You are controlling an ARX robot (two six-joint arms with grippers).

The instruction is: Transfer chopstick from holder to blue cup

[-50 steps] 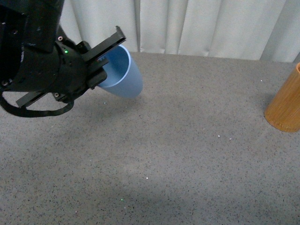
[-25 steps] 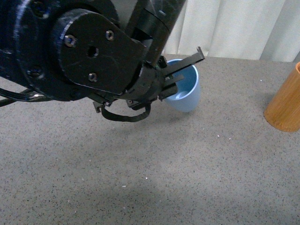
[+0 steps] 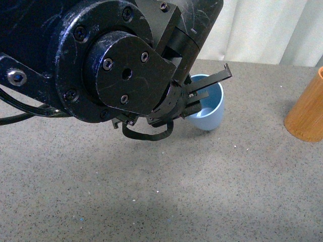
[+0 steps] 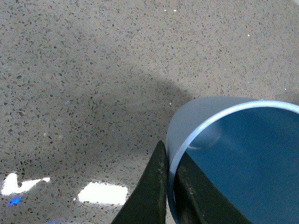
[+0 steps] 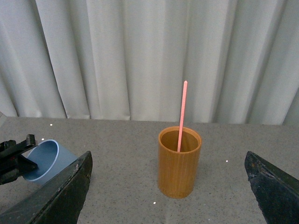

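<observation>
My left gripper (image 3: 204, 93) is shut on the rim of the blue cup (image 3: 211, 111), one finger inside and one outside, as the left wrist view (image 4: 168, 186) shows; the cup (image 4: 233, 154) is tilted and held low over the grey table. The orange-brown holder (image 5: 179, 162) stands upright on the table, with one salmon-pink chopstick (image 5: 182, 112) sticking up out of it; its edge shows at the right of the front view (image 3: 308, 113). My right gripper (image 5: 168, 186) is open and empty, its fingers wide apart on either side of the holder, short of it. The cup also shows in the right wrist view (image 5: 46, 158).
A grey speckled table (image 3: 202, 191) carries everything. White curtains (image 5: 140, 56) hang along its far edge. The bulky black left arm (image 3: 101, 65) fills the upper left of the front view.
My left arm has carried the blue cup from the far left toward the middle of the table and lower, and the cup has turned more upright. The holder has not moved.
</observation>
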